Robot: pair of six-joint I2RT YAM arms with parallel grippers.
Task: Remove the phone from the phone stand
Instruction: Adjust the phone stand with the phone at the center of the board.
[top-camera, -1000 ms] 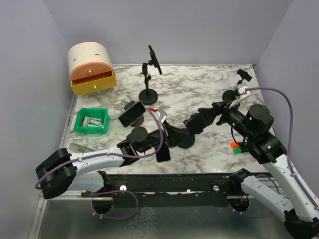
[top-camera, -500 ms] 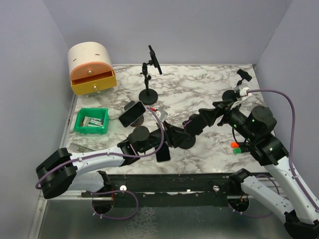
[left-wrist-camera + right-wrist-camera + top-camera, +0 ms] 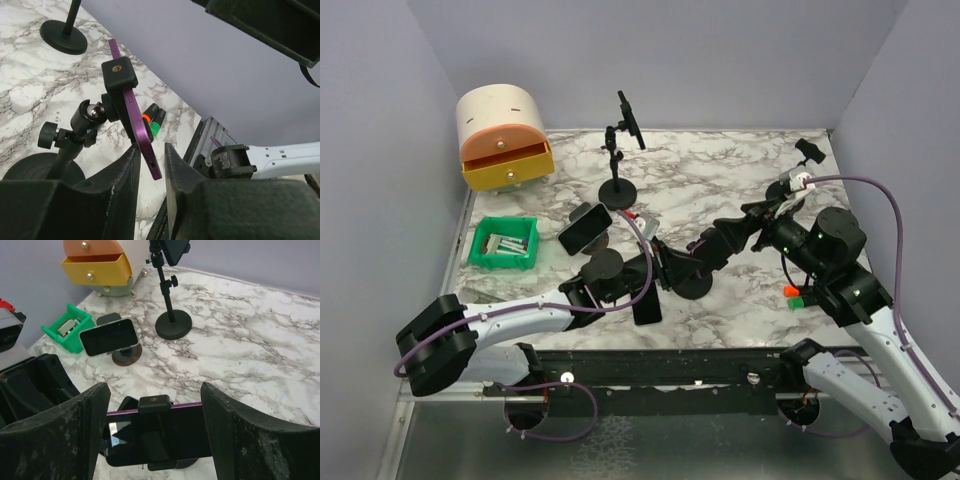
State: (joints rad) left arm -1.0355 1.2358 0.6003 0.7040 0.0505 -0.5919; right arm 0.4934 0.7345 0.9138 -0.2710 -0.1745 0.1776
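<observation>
Right wrist: purple phone [image 3: 187,432] in stand [image 3: 155,402]

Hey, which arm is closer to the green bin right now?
Left. The left arm stretches past just on the near side of the green bin; the right arm sits well off to its right.

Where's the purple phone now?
The purple phone is clamped in its stand, front-centre in the top view, between the right gripper's fingers, one end between the left gripper's.
</observation>
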